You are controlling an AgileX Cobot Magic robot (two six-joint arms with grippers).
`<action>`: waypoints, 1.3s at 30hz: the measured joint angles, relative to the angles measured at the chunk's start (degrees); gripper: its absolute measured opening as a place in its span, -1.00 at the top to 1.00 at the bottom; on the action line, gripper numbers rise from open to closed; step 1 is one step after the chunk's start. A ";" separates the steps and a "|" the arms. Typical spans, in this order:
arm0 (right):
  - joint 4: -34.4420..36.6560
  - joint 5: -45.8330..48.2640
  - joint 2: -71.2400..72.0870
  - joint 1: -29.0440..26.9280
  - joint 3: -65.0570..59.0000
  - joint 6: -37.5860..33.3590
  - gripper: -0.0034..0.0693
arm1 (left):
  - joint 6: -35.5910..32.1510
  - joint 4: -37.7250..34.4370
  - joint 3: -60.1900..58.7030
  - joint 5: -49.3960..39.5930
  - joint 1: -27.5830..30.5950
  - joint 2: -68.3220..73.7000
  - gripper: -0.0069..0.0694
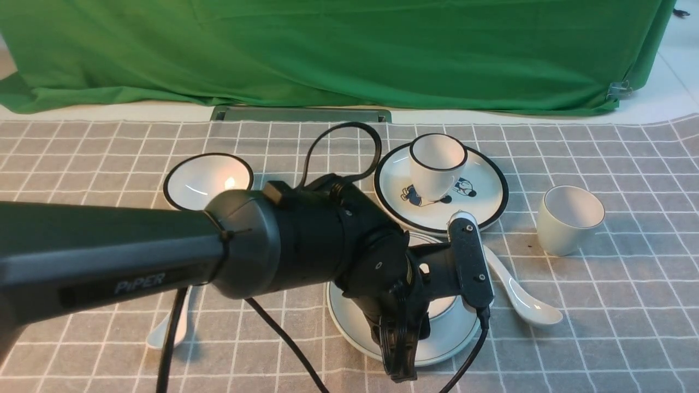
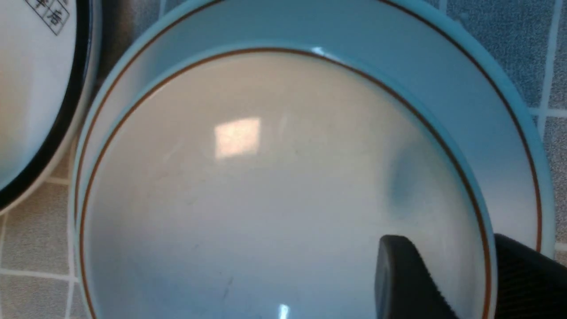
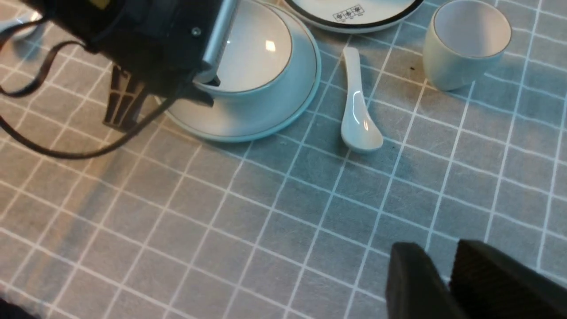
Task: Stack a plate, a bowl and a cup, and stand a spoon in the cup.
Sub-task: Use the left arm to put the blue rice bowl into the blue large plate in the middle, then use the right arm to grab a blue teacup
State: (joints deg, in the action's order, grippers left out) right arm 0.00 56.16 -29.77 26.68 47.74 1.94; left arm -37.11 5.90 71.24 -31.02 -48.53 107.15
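— left end effector (image 2: 452,248) first: it's down at the bowl (image 2: 266,177), one finger inside the rim, one outside, and the inner one stands clear of the wall. jaws parted, pinching nothing.
— so the bowl carries its own weight?
— looks that way. it sits inside the plate (image 2: 491,84), roughly centred, with plate rim showing beyond it in the wrist view. a rim pinch makes sense for a shallow bowl: from above there's no other edge to take hold of.
— and the right end effector (image 3: 443,248)?
— hanging above bare checked cloth on the bench (image 3: 266,212), on the near side. fingers are a small way apart with nothing between them, well apart from the crockery.
— idle for now, i'd say. where's the rest?
— the spoon (image 3: 359,119) lies flat just beside the plate on the right, scoop end toward the robot. the cup (image 1: 568,218) stands upright further right, apart from the spoon, mouth empty. both are on the right arm's side, so my guess is that arm takes them.
— decoys?
— black-rimmed cup (image 1: 437,164) on the cartoon plate (image 1: 480,185) behind the stack, black-rimmed bowl (image 1: 207,177) far left, second spoon (image 1: 164,330) half hidden under the left arm (image 1: 136,256).
— two pieces stacked by my count. cup next, spoon last.
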 joint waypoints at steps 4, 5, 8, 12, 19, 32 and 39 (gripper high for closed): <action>0.00 0.65 -2.83 0.00 0.00 0.58 -0.09 | 0.53 -0.48 0.00 -0.06 0.00 -0.41 -0.19; 0.00 0.65 -4.40 0.00 0.00 0.48 -0.13 | 1.16 -1.06 0.00 -0.27 0.00 -0.95 -0.28; 0.00 0.30 -11.31 0.00 0.75 -0.37 -0.18 | 3.59 -2.74 0.00 -0.55 0.00 -4.41 -0.43; -1.69 -2.27 -22.53 0.00 4.08 -3.14 -0.19 | 10.94 -4.64 0.00 -1.76 0.00 -13.64 -0.32; -7.89 -6.01 -45.60 -2.03 15.72 -6.53 -0.20 | 17.84 -8.00 -6.45 -2.28 0.00 -36.03 0.66; -1.10 -7.19 -76.18 -12.22 36.56 -15.34 -0.21 | 25.69 -15.26 -32.83 10.14 0.00 -74.38 0.81; 0.00 -7.96 -84.19 -13.90 39.75 -16.95 -0.12 | 27.77 -15.26 -34.62 10.74 0.00 -77.53 0.81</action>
State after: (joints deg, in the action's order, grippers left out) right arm 0.00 48.20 -113.96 12.78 87.49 -15.01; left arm -9.33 -9.36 36.63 -20.28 -48.53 29.62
